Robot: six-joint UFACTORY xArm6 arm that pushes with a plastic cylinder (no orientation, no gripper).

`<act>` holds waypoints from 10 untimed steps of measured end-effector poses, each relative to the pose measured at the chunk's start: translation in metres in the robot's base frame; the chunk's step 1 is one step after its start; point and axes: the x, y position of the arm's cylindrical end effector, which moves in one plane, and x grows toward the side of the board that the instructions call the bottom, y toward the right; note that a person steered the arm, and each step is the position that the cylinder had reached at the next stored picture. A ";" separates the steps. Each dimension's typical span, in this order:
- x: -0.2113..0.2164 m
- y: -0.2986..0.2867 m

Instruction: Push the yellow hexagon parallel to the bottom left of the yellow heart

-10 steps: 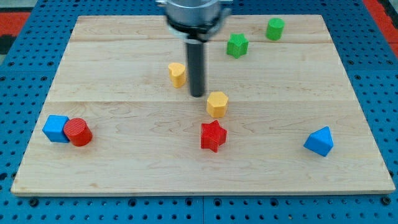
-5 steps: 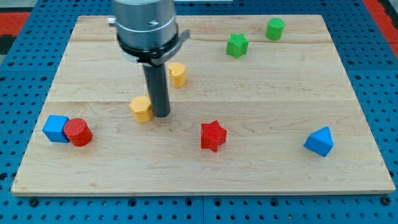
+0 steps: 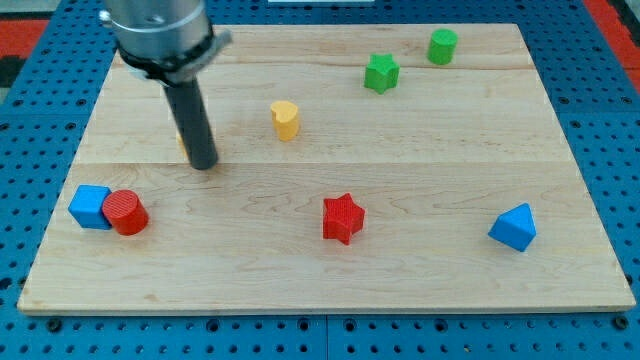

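One smooth yellow hexagon (image 3: pixel 181 140) behind my tip (image 3: pixel 204 164), nearly hidden.

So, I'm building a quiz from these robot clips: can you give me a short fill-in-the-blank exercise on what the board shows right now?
1. The red cylinder block touches the ____ cube block.
2. The dark rod's lower end, my tip, hides nearly all of the yellow ____ block.
3. The yellow heart block lies to the view's ____ of my tip.
4. The red star block lies to the view's left of the blue ____ block.

Missing words: blue; hexagon; right; triangular
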 end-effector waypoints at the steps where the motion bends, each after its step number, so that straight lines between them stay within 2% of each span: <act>1: -0.002 0.004; 2: -0.076 0.041; 3: -0.105 -0.005; 4: -0.064 -0.011; 5: -0.032 0.029; 6: -0.057 -0.011; 7: -0.036 -0.029; 8: -0.015 -0.002; 10: -0.003 -0.013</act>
